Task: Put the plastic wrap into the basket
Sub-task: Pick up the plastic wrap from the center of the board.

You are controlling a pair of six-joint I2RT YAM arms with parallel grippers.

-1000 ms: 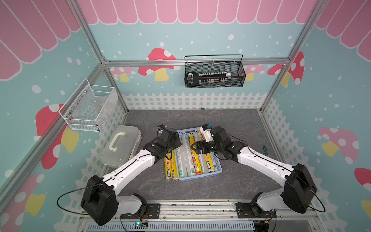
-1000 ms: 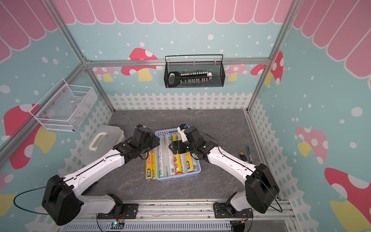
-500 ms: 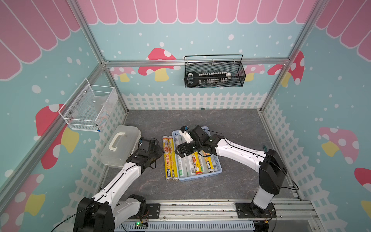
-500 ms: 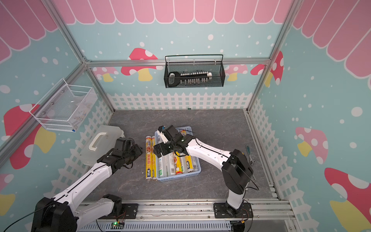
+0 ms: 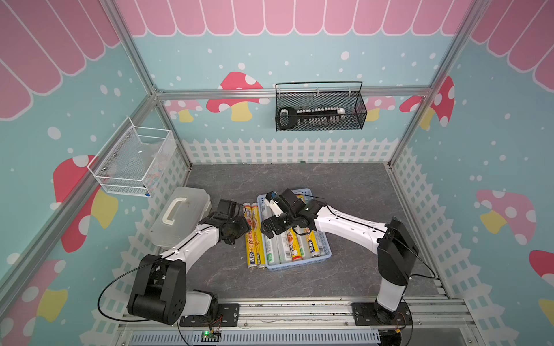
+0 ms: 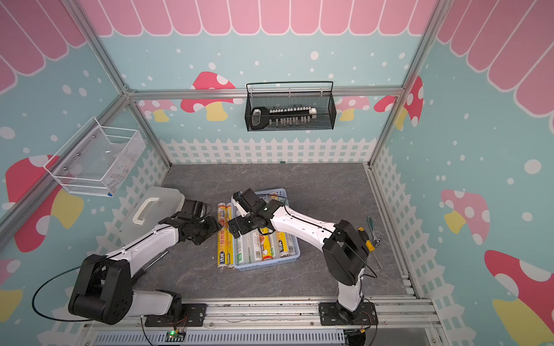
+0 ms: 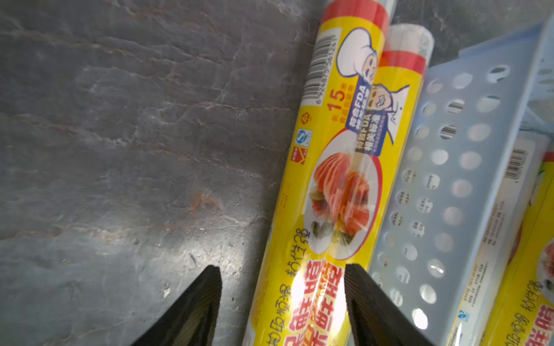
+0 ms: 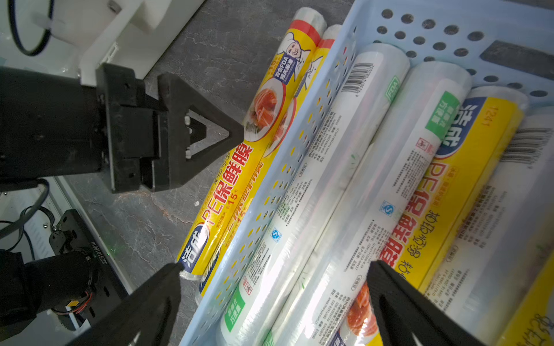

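We are centring the half-open, empty left tool [image 7: 281, 266] astride the outer yellow plastic wrap roll [image 7: 329, 191] before closing; the right tool [image 8: 275, 265] is gaping, empty.

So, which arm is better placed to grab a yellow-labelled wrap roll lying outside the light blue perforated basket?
Left. The left gripper, open, straddles the outer yellow-labelled wrap roll; the right gripper hangs open above the wall of the light blue perforated basket.

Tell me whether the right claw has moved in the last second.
Yes. The right claw has swung from above the basket's middle across to its left wall, nearer the two yellow rolls lying outside.
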